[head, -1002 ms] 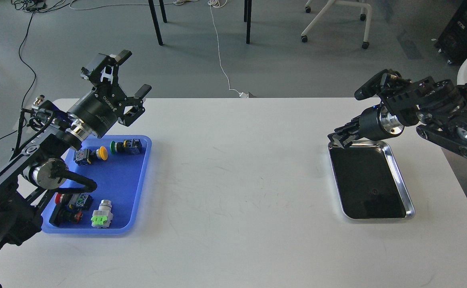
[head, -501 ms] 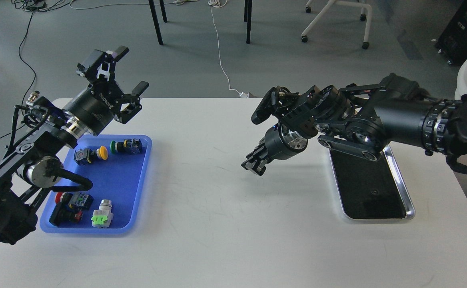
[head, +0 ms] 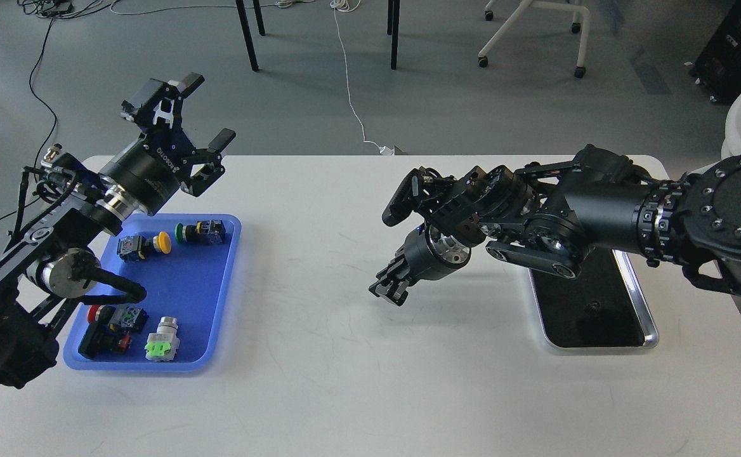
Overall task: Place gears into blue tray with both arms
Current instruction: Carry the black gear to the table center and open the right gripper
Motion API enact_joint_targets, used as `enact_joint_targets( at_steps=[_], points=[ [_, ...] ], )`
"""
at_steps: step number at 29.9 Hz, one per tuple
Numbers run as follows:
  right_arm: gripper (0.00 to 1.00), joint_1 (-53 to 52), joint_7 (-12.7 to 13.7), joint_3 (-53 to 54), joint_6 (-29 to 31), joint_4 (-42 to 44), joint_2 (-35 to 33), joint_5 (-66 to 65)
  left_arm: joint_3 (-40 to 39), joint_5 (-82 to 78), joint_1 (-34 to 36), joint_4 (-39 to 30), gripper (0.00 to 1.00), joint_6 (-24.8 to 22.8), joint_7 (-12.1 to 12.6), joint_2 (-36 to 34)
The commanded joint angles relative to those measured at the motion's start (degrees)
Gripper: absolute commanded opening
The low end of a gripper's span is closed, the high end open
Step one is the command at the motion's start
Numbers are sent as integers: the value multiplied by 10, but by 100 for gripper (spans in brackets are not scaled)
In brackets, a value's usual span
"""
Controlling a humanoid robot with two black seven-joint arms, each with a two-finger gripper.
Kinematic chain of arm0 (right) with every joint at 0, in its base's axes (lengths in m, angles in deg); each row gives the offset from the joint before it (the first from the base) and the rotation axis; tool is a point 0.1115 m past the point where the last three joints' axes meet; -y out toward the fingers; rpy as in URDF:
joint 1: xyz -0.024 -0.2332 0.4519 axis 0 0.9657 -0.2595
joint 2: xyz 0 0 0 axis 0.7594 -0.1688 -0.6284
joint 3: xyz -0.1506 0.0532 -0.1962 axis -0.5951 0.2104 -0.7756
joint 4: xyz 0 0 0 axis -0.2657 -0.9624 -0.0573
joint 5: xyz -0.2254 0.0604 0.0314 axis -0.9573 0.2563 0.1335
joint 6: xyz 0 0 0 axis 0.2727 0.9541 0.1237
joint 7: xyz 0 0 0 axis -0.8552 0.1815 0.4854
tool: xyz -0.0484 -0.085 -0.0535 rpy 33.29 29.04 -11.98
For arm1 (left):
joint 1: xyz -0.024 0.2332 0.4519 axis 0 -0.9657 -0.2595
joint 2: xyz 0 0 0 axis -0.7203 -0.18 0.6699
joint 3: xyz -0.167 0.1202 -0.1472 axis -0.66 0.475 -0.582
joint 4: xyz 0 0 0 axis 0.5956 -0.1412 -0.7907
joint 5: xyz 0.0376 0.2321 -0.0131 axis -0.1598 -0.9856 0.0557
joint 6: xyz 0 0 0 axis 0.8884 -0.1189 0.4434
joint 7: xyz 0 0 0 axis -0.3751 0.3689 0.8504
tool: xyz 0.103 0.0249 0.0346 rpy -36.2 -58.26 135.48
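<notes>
Your blue tray (head: 218, 298) holds 5 switches (head: 200, 232); the steel tray (head: 643, 317) holds 1 gear (head: 593, 305). Left pincer (head: 200, 108) spread wide. Right pincer (head: 388, 293): cannot tell.

Left tool (head: 196, 111) spread wide above the blue tray (head: 218, 304); right tool (head: 388, 291) over bare table (head: 345, 381)

Left arm: enters from the lower left edge, forearm angled up and away, silver joints and black cable loop showing.
Left gripper (head: 200, 109): highest part of that arm, pointing up and away; two fingers spread wide, nothing between them.
Right arm: enters from the right edge, thick round joint at the border, reaching leftward with the wrist bent downward.
Right gripper (head: 388, 291): pointing down and left, fingertips drawn close together; whether anything is pinched there is too small to tell.
</notes>
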Motion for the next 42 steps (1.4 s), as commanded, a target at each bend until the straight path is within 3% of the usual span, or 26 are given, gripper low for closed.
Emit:
enact_joint_targets(
  at_steps=[1,21,26,37,40,42],
  points=[
    [16,12,0,-2,-1,-3,0,11,0,0,0,0,98,0,1,0],
    [22,32,0,-17,-4,2,0,11,0,0,0,-4,98,1,0,0],
    [53,32,0,-18,-9,2,0,12,1,0,-1,-5,99,1,1,0],
    [80,17,0,17,-9,-6,-4,66,0,0,0,-5,98,1,0,-9],
    [93,13,0,76,-3,-16,-60,127,0,0,-1,-5,98,0,0,-13],
    [94,18,0,115,-2,-30,-105,188,0,-1,0,-5,99,0,0,-13]
  ],
)
